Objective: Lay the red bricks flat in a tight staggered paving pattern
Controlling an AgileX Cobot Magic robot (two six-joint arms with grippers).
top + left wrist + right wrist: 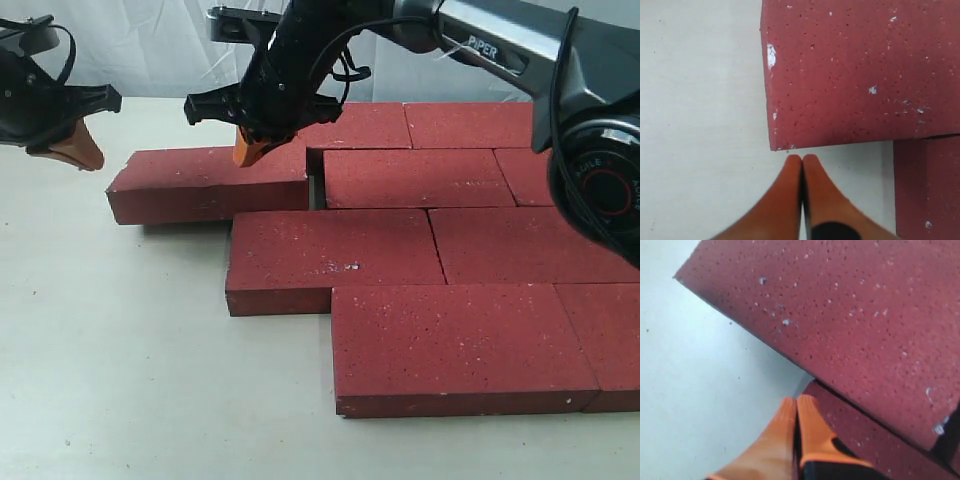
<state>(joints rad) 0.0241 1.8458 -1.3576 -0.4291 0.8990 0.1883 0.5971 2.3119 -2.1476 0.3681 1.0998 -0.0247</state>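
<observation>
The red bricks (pixel 430 250) are lying flat in staggered rows on the white table (pixel 120 380), except for 1 outer brick (pixel 210 180) with its outer end raised, sitting a narrow gap off its neighbour. The right gripper (pixel 247 155), fingers pressed together, is pointing down at that brick's near edge. The left gripper (pixel 88 157), fingers also pressed together, is hovering just off the brick's outer end.

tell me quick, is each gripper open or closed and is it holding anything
Left gripper: closed, holding nothing.
Right gripper: closed, holding nothing.
</observation>
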